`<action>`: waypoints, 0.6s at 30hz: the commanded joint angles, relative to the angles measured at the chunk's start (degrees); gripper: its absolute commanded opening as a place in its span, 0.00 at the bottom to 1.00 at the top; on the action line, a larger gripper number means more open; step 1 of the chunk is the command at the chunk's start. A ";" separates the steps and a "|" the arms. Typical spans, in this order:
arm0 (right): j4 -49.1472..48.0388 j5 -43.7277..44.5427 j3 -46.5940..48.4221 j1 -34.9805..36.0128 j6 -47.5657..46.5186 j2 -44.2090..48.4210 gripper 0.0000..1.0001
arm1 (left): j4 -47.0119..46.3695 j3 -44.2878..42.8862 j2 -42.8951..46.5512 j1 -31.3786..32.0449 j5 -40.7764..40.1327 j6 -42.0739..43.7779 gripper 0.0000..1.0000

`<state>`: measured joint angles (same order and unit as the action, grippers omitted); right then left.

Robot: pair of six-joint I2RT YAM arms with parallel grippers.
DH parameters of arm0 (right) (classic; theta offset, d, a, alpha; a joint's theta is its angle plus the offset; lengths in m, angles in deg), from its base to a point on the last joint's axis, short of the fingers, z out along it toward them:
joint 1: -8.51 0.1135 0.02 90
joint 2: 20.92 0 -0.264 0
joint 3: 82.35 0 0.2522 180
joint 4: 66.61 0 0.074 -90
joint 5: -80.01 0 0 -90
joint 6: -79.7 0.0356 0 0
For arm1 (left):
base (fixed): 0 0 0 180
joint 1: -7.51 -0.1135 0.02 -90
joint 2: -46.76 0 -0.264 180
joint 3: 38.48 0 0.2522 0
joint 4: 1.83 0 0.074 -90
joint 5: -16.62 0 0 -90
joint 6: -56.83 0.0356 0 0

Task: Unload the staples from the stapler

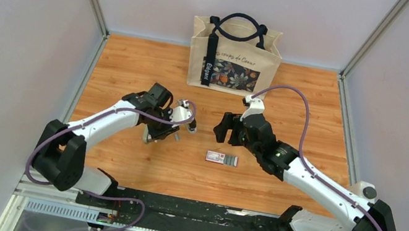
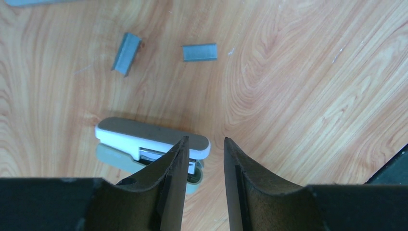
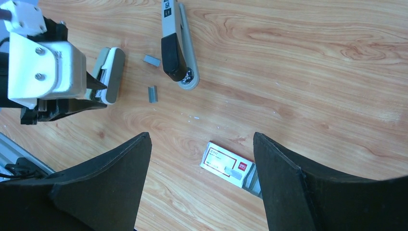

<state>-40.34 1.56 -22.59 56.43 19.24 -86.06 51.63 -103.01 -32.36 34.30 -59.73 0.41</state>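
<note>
A small white and grey-green stapler (image 2: pixel 144 142) lies on its side on the wooden table; it also shows in the right wrist view (image 3: pixel 111 73). My left gripper (image 2: pixel 205 140) hovers just to the right of its front end, jaws slightly apart and empty. Its left finger (image 2: pixel 175 163) overlaps the stapler's front end in view. Two loose staple strips (image 2: pixel 126 53) (image 2: pixel 199 52) lie beyond the stapler. A larger black and grey stapler (image 3: pixel 175 43) lies close by. My right gripper (image 3: pixel 202 137) is wide open and empty above the table, near a staple box (image 3: pixel 226 163).
A printed tote bag (image 1: pixel 233 57) stands at the back of the table. The staple box (image 1: pixel 222 158) lies between the two arms, toward the front. Grey walls enclose the table on the left, the back and the right.
</note>
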 commanded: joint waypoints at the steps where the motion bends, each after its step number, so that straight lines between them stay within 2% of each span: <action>1: -2.41 -0.13 -0.47 -0.11 1.22 1.25 0.81 | -0.59 -5.66 0.10 -0.15 1.29 -2.29 0.42; 6: -2.14 0.23 -0.56 -0.11 1.05 1.60 0.81 | -4.11 -10.31 -5.07 -0.15 -0.81 -1.59 0.43; 12: -1.35 0.75 -0.56 -0.11 0.69 2.13 0.81 | -1.48 -16.20 -12.73 -0.15 -1.00 2.80 0.44; 18: -1.61 0.67 -0.65 -0.11 0.34 2.13 0.82 | 0.64 -17.79 -16.78 -0.15 -1.87 7.72 0.44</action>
<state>-40.29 1.49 -22.85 56.43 19.87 -85.15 50.15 -118.57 -48.05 34.30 -60.93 3.23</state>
